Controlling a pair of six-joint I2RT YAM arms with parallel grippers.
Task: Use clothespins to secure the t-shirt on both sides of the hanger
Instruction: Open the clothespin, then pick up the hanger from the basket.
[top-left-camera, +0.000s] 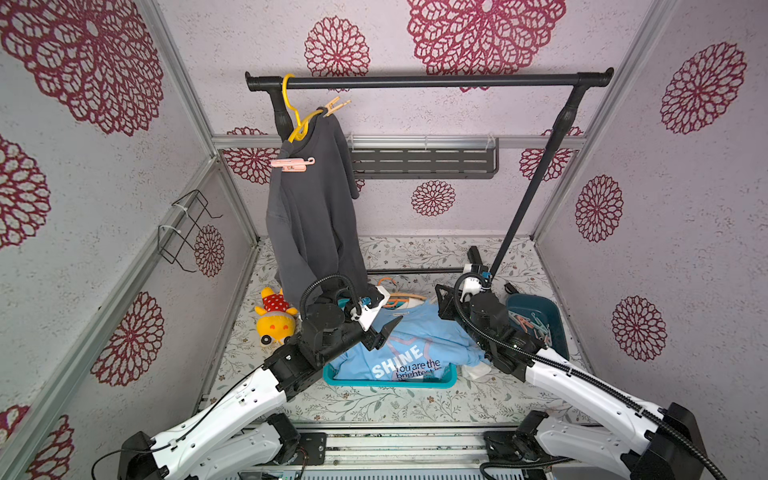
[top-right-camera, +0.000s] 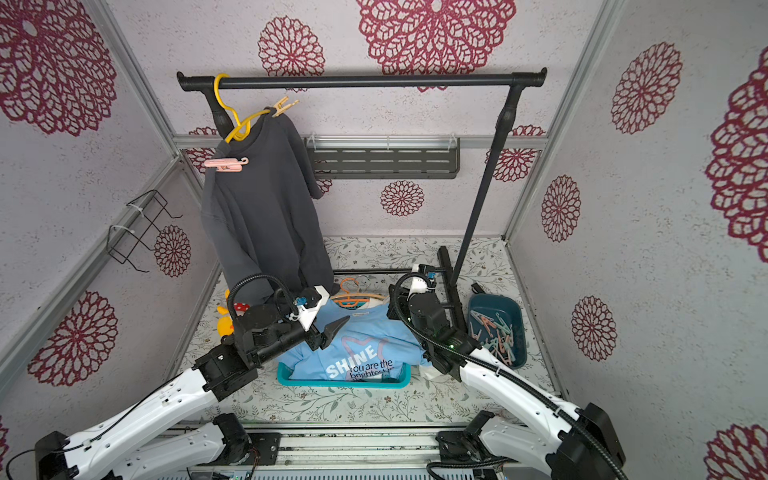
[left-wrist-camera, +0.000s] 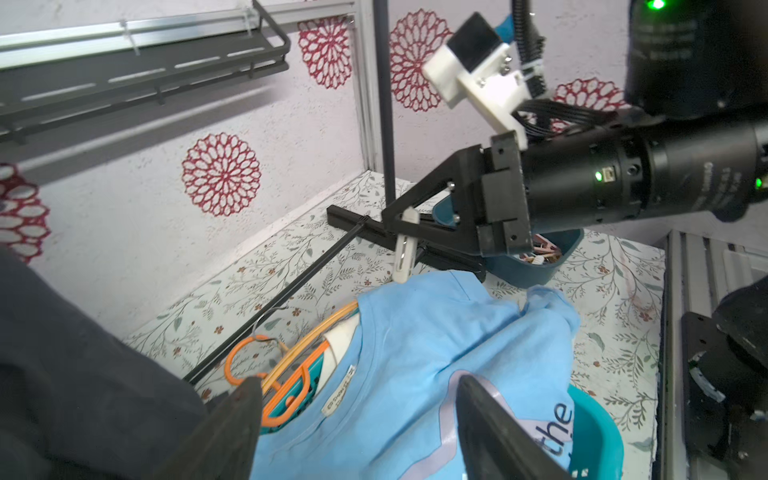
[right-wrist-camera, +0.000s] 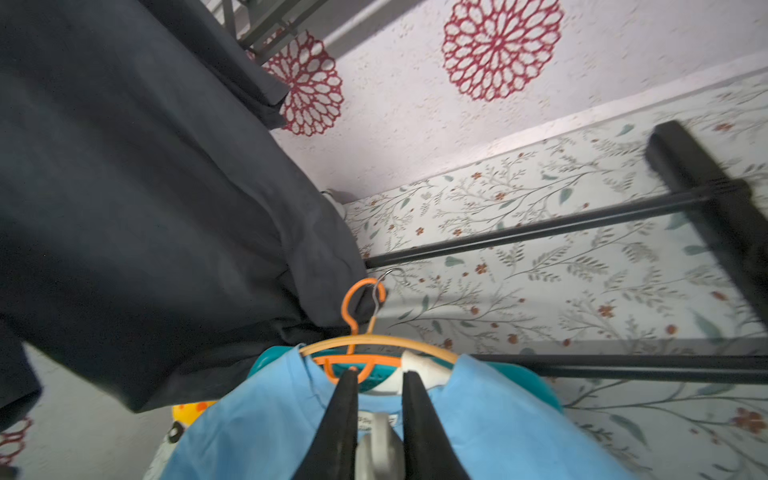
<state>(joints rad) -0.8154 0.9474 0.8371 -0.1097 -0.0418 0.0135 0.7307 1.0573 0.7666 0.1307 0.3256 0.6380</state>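
A grey t-shirt (top-left-camera: 311, 216) hangs on a yellow hanger (top-left-camera: 297, 120) from the rail, with a peach clothespin (top-left-camera: 336, 106) on one shoulder and a pink one (top-left-camera: 293, 164) on the other. A light blue t-shirt (top-left-camera: 407, 353) lies in a teal basket (top-left-camera: 390, 380) over a wooden hanger (left-wrist-camera: 307, 340) and an orange hanger (right-wrist-camera: 353, 307). My left gripper (left-wrist-camera: 357, 380) hovers open above the blue shirt's collar. My right gripper (right-wrist-camera: 380, 374) is shut on a white clothespin (left-wrist-camera: 405, 249), just past the collar.
A dark blue bin (top-left-camera: 528, 297) at the right holds several pastel clothespins (top-left-camera: 534, 328). The black rail (top-left-camera: 428, 80) spans the back, its slanted post (top-left-camera: 528, 187) near my right arm. A yellow plush toy (top-left-camera: 274, 320) lies left of the basket. A black shelf (top-left-camera: 424, 160) is on the back wall.
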